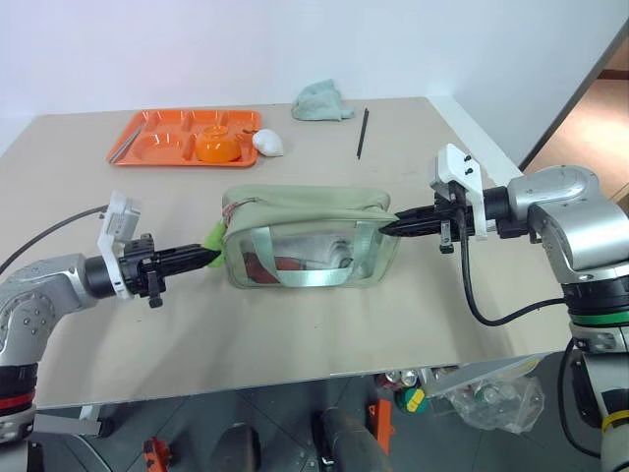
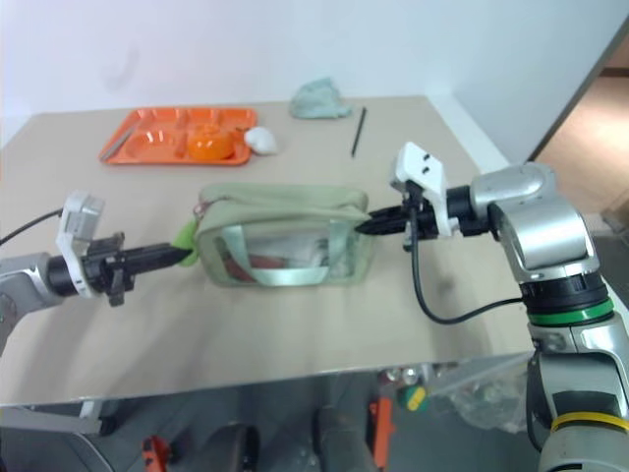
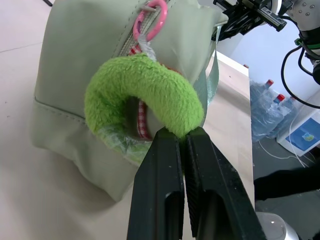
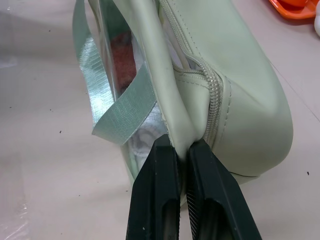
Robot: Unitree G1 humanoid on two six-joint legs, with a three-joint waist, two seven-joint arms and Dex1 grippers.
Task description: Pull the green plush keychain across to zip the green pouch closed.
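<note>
Item: rectangular pale sage-green fabric pouch (image 1: 305,236) with clear plastic sides, light green webbing handles and a top zipper, lying lengthwise near the middle of a beige table (image 1: 295,324), held at both ends. Attachment: small lime-green fuzzy doughnut-shaped plush keychain (image 3: 142,95), hanging from a pink ring (image 3: 156,17) at the pouch's left end, where the zipper pull sits. Left gripper (image 3: 182,142): 2 black fingers pressed together, pinching the lower rim of the plush ring, so the pull can be drawn along the track. Right gripper (image 4: 181,147): fingers closed on the fabric seam at the opposite end, just beside the zipper's end stop (image 4: 212,100); judged purpose is anchoring, so the soft case stays taut rather than sliding after the pull. Zipper state: the keychain sits at the starting end, so closing appears not yet begun; how far the track gapes cannot be told. Contents: something red and something white behind the plastic, unidentified. Background, well apart at the far edge: 1 orange compartment tray (image 1: 147,147) holding an orange bowl (image 1: 216,146), 1 white rounded object (image 1: 268,144) beside it, 1 crumpled grey-green cloth (image 1: 321,101), 1 thin dark stick (image 1: 362,133).
</note>
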